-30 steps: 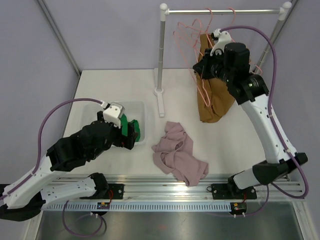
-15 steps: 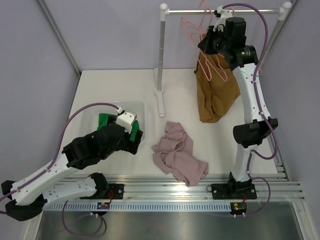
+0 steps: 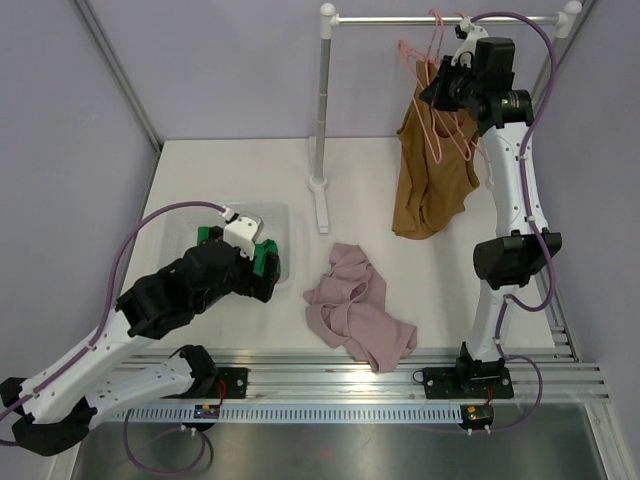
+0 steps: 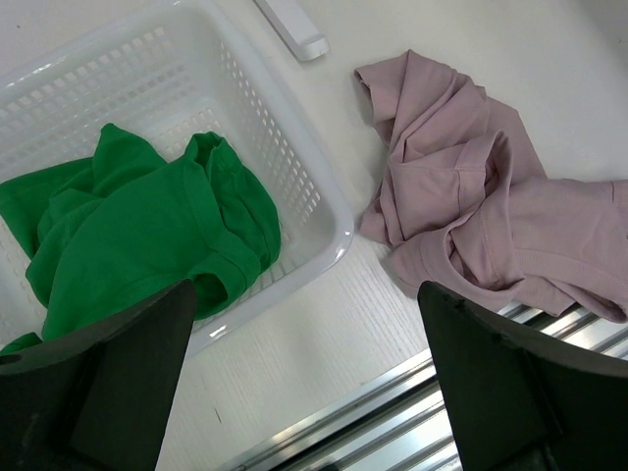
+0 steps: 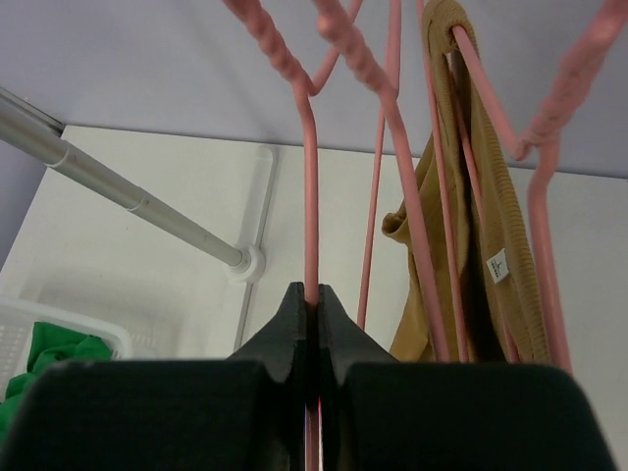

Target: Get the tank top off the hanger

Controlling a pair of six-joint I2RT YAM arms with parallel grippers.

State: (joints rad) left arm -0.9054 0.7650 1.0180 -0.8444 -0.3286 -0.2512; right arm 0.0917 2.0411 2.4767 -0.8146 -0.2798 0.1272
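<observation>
1. tank top [image 3: 430, 190], brown, hangs among pink hangers [image 5: 543, 216] on the rail [image 3: 380, 20], back right
2. right gripper [image 5: 312, 299] pinched tight on one hanger wire [image 5: 309, 177] just beside it
3. left gripper [image 4: 306, 294] spread wide over basket [image 4: 329, 211] of green garment [image 4: 137, 235]; pink shirt [image 4: 471, 206] nearby

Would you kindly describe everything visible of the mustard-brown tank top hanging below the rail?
The mustard-brown ribbed-knit tank top hangs limp below the metal rail, a strap looped over pink wire. A small white label shows inside it. The body is creased and folded on itself, its hem low by the white table; contact there is unclear. The right gripper is shut on a pink wire hanger beside the cloth, not on the cloth itself.
</observation>
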